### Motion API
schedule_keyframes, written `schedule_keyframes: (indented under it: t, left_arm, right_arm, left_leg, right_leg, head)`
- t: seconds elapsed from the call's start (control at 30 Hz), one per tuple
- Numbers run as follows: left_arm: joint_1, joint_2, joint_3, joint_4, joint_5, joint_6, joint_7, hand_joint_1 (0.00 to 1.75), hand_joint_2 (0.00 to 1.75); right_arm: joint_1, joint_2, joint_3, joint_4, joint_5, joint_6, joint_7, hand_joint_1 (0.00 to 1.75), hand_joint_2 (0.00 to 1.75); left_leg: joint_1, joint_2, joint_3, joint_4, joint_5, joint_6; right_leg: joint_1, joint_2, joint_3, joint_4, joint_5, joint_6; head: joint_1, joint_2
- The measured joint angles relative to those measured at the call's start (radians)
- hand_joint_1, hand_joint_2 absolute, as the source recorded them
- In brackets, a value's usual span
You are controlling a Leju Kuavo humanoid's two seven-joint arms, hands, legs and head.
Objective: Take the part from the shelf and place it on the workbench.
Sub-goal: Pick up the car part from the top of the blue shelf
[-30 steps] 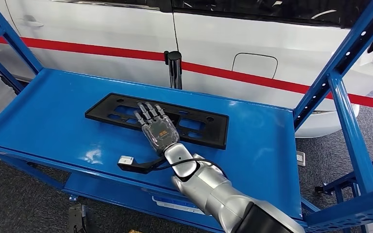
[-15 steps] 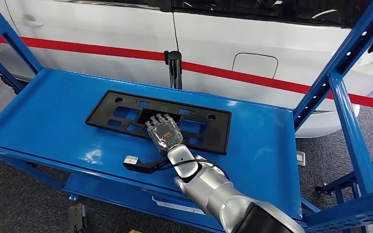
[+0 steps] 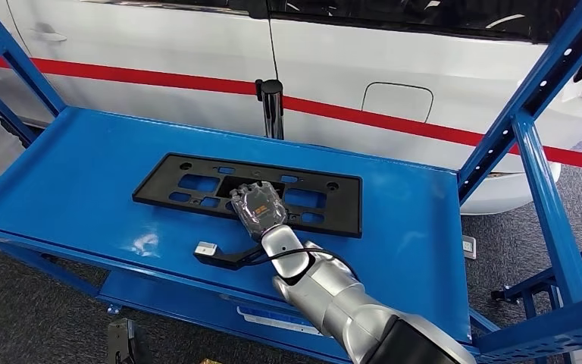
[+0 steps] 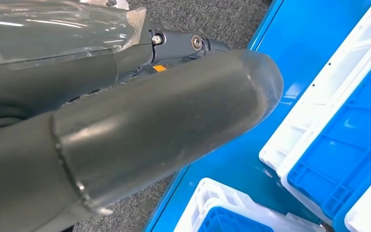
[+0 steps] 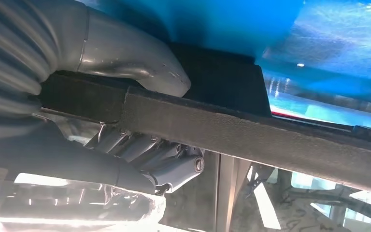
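Part (image 3: 197, 183): flat black plate, lying on the blue shelf (image 3: 68, 182), its near edge pinched between thumb and curled fingers of the right hand (image 3: 258, 206). Risk: held at one point of the near edge, the long plate may pivot, sag or slip out on lifting, or catch the shelf upright (image 3: 546, 189).

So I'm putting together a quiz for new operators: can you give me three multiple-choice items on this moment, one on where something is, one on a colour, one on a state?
1. Where does the black part lie?
A. On the floor
B. On the blue shelf
C. In a white bin

2. What colour is the stripe on the white car behind?
A. Green
B. Yellow
C. Red

3. What is the right hand doing?
A. Gripping the part's near edge
B. Hanging away from the shelf
C. Holding a bottle

Answers: B, the part lies flat on the shelf top; C, a red band runs along the car's side; A, the right wrist view shows the thumb and fingers on opposite faces of the part.
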Motion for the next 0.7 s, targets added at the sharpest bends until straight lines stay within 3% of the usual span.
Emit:
schedule_keyframes:
  t: [0.37,0.5,0.7]
  left_arm:
    - [0.000,-0.004,-0.002,-0.004,-0.051,0.041,-0.111,0.00,0.00]
    - [-0.001,-0.010,-0.003,-0.005,-0.058,0.043,-0.139,0.00,1.75]
    - [-0.001,-0.019,-0.019,-0.005,-0.083,0.055,-0.163,0.00,1.75]
  right_arm:
    - [0.021,-0.016,-0.013,-0.083,0.147,-0.117,0.086,1.75,1.75]
    - [0.046,-0.054,-0.003,-0.259,0.151,-0.155,0.123,1.75,1.75]
    - [0.068,-0.126,0.033,-0.522,0.151,-0.174,0.159,1.75,1.75]
  left_leg:
    - [0.000,0.000,-0.002,0.000,0.000,0.000]
    - [0.000,0.000,-0.004,0.001,0.000,0.000]
    - [0.000,0.000,-0.006,0.001,0.000,0.000]
  right_leg:
    - [0.000,0.000,-0.003,0.000,0.000,0.000]
    - [0.000,0.000,-0.005,0.000,0.000,0.000]
    - [0.000,0.000,-0.006,0.000,0.000,0.000]
  head:
    - [0.000,0.000]
    - [0.000,0.000]
    - [0.000,0.000]
